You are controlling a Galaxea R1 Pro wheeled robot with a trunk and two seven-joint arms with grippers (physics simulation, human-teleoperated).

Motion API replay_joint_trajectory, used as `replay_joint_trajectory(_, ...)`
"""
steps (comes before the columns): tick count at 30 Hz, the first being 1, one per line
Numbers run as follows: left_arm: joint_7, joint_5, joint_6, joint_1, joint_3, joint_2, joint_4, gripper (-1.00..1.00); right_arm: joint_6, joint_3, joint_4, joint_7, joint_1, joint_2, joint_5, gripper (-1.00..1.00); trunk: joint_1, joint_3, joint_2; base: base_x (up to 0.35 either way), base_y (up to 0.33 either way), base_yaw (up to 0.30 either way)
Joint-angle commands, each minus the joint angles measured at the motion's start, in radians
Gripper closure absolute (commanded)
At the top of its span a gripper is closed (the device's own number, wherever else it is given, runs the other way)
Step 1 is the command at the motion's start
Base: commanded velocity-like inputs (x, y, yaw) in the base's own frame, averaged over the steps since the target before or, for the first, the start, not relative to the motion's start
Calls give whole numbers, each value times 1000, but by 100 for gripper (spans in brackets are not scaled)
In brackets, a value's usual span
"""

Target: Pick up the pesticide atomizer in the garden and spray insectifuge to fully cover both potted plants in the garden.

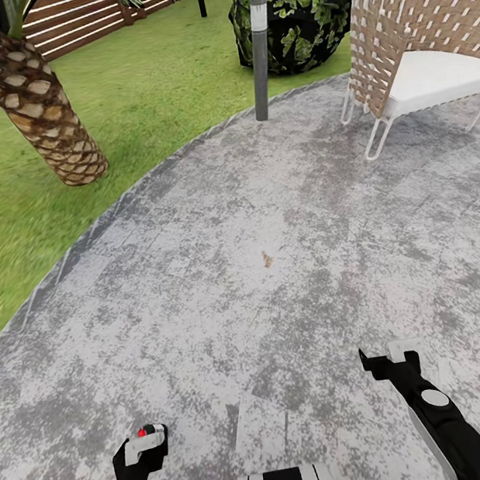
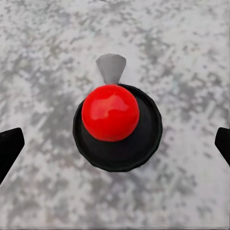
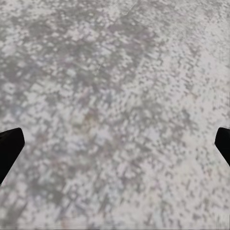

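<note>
Mottled grey paving (image 1: 266, 212) underfoot, and the dark round pesticide atomizer (image 2: 115, 120) with its red knob sits between the left gripper (image 2: 115, 143) fingers (image 2: 9, 148), can't tell if clamped. The right gripper (image 3: 115, 146) is spread and empty, so I'd roll gently toward the green grass lawn (image 1: 126, 87) for the potted plants.

No text, label, brand, number or sign can be read on anything in these views.
</note>
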Motion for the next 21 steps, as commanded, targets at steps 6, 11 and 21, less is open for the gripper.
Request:
replay_joint_trajectory(6, -1, 8, -3, 0, -2, -1, 1, -100, 6, 0, -2, 0, 0, 0, 8, -100, 2, -16, -1, 0, 0, 0)
replay_joint_trajectory(11, -1, 8, -3, 0, -2, 1, 2, -100, 6, 0, -2, 0, 0, 0, 8, -100, 2, -16, -1, 0, 0, 0)
replay_joint_trajectory(21, 2, 8, -3, 0, -2, 1, 1, -100, 6, 0, -2, 0, 0, 0, 9, -100, 2, -16, -1, 1, 0, 0)
